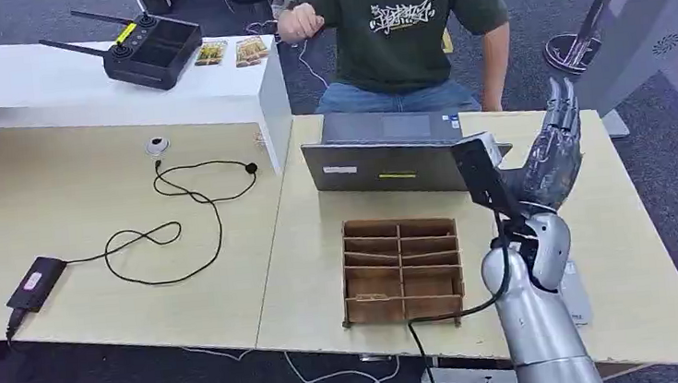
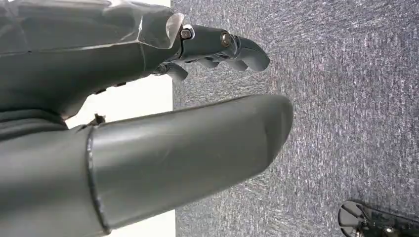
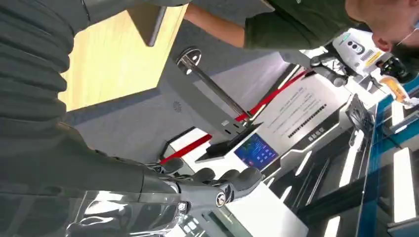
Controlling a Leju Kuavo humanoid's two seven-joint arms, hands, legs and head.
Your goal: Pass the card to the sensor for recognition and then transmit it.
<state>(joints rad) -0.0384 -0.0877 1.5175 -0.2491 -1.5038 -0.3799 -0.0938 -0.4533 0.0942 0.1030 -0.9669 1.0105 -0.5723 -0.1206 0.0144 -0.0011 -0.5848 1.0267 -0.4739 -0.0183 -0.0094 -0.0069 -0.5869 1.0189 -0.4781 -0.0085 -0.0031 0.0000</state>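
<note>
My right hand (image 1: 554, 149) is raised above the table's right part, fingers straight and pointing up, with nothing in it. In the right wrist view the same hand (image 3: 197, 185) is stretched out empty against the room beyond. A wooden divided tray (image 1: 402, 267) sits on the table left of my right arm, and a flat pale piece (image 1: 371, 297) lies in its front left slot; I cannot tell if it is a card. My left hand (image 2: 207, 47) hangs over grey carpet, fingers loosely bent, holding nothing. A pale flat object (image 1: 574, 293) lies on the table, partly hidden behind my right forearm.
A grey laptop (image 1: 388, 155) stands behind the tray, with a person in a green shirt (image 1: 394, 20) seated beyond it. On the left table lie a black box with a pink label (image 1: 36, 281), its looped cable (image 1: 180, 215), and a black controller (image 1: 151, 46) on a white shelf.
</note>
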